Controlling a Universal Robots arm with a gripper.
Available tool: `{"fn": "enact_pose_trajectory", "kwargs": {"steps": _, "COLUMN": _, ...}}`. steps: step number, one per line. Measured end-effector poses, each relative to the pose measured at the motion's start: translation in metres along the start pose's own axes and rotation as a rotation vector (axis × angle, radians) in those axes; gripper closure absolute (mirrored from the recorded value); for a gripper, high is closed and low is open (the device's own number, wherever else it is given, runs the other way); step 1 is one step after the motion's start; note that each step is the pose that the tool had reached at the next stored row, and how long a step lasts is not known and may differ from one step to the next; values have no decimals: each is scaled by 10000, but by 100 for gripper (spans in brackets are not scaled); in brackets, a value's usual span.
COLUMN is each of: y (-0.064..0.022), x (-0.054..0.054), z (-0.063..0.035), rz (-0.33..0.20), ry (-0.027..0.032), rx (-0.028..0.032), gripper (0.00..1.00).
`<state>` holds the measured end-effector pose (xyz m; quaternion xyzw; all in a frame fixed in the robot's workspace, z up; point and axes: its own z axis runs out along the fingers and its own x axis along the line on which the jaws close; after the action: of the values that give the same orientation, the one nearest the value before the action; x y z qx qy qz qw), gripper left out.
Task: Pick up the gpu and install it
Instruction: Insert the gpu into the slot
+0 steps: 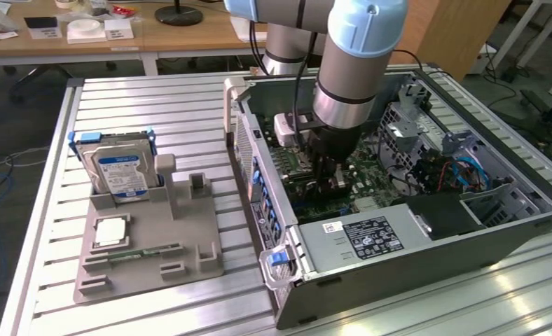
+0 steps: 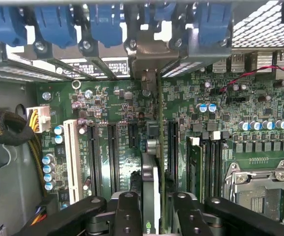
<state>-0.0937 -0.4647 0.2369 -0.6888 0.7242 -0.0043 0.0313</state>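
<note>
Gripper (image 2: 154,216) fingers nearest you, pinching the gpu (image 2: 154,147) edge-on, upright over the motherboard (image 2: 117,103) inside the case (image 1: 416,241). Install step: you likely need square alignment with the slot before pressing down.

Slatted metal table (image 1: 164,105) carries grey holder tray (image 1: 150,262), open computer case (image 1: 500,231).

Wooden desks (image 1: 117,38) behind, grey floor (image 1: 19,105).

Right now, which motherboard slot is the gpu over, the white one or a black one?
A black one: the gpu in the tool stands edge-on among the black slots, clear of the white slot.
</note>
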Motion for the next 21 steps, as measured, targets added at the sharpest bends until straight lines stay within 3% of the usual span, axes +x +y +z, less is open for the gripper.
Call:
{"fn": "enact_pose_trajectory", "kwargs": {"steps": 2, "y": -1, "x": 0, "z": -1, "rz": -2, "ry": 3, "rx": 2, "gripper": 67}}
{"fn": "enact_pose_trajectory", "kwargs": {"steps": 4, "y": -2, "x": 0, "z": -1, "rz": -4, "ry": 3, "rx": 2, "gripper": 55}}
{"fn": "enact_pose_trajectory", "kwargs": {"steps": 8, "y": -2, "x": 0, "z": -1, "rz": -5, "ry": 4, "rx": 2, "gripper": 49}}
{"fn": "enact_pose_trajectory", "kwargs": {"steps": 9, "y": -2, "x": 0, "z": -1, "rz": -5, "ry": 4, "rx": 2, "gripper": 42}}
{"fn": "enact_pose_trajectory", "kwargs": {"steps": 12, "y": -4, "x": 0, "z": -31, "rz": -5, "ry": 6, "rx": 1, "gripper": 42}}
{"fn": "enact_pose_trajectory", "kwargs": {"steps": 21, "y": -15, "x": -10, "z": -258, "rz": -5, "ry": 4, "rx": 2, "gripper": 42}}
